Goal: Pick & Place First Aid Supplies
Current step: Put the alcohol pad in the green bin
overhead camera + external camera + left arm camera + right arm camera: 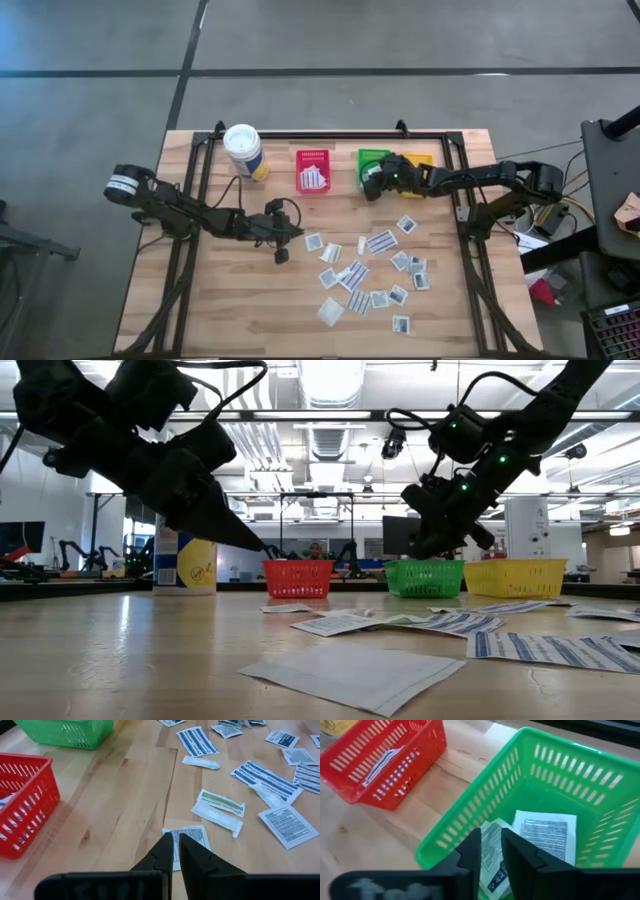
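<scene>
The right gripper [491,851] hung over the green bin [373,160], its fingers slightly parted with a packet [491,845] in the gap; whether the packet was pinched or already falling free could not be told. The position directly above the bin's open top suggested a release, so that the packet would land on the printed packet [546,836] lying flat on the bin floor.

The left gripper [175,851] sat low over the table [200,320], fingers nearly pressed together, tips clear of the surface and short of a square packet [192,839]. It held nothing visible; the low, pointed pose suited picking up a thin sheet.

The remaining packets [367,270] lay scattered flat on the right half of the table: thin white paper squares and oblongs, some with blue stripes. The red bin [313,170] and yellow bin [420,160] were slotted plastic like the green one; the red one held packets. The table was bare, grained wood.
</scene>
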{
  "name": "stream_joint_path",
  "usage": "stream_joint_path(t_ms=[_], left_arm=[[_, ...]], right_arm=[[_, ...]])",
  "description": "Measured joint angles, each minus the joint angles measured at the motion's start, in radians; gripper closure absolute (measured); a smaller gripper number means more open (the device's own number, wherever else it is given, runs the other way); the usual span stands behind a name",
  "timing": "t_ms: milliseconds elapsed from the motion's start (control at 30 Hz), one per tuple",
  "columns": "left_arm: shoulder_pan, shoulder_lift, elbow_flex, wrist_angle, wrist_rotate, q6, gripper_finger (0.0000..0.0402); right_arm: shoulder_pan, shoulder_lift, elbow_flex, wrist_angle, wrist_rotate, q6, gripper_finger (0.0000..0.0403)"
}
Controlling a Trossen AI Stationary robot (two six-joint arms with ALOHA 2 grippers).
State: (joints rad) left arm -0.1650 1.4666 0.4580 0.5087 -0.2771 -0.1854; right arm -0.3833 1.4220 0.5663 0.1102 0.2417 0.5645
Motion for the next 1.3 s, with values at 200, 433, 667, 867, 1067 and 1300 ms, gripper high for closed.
stream_joint_path(t_ms=[200,433,667,867,1067,1300], left_arm=[[0.0,0.0,0.0,0.0,0.06,-0.012,0.0372],[-0.004,0.0,0.0,0.0,0.135,-0.046,0.0372],[-0.007,0.0,0.0,0.0,0.173,-0.048,0.0372],[-0.008,0.0,0.0,0.0,0.208,-0.048,0.0372],[-0.009,0.0,0.001,0.0,0.217,-0.048,0.0372],[-0.01,0.066,0.033,0.011,0.237,-0.026,0.0372]], right_arm=[[-0.011,-0.006,0.002,0.005,-0.003,0.001,0.0296],[-0.008,-0.056,0.043,0.008,-0.08,0.001,0.0284],[0.089,-0.074,0.048,0.005,-0.184,0.017,0.0298],[0.244,-0.074,0.047,0.007,-0.18,0.061,0.0314],[0.403,-0.057,0.047,0.014,-0.029,0.137,0.0328],[0.522,-0.03,0.047,0.118,0.051,0.143,0.0338]])
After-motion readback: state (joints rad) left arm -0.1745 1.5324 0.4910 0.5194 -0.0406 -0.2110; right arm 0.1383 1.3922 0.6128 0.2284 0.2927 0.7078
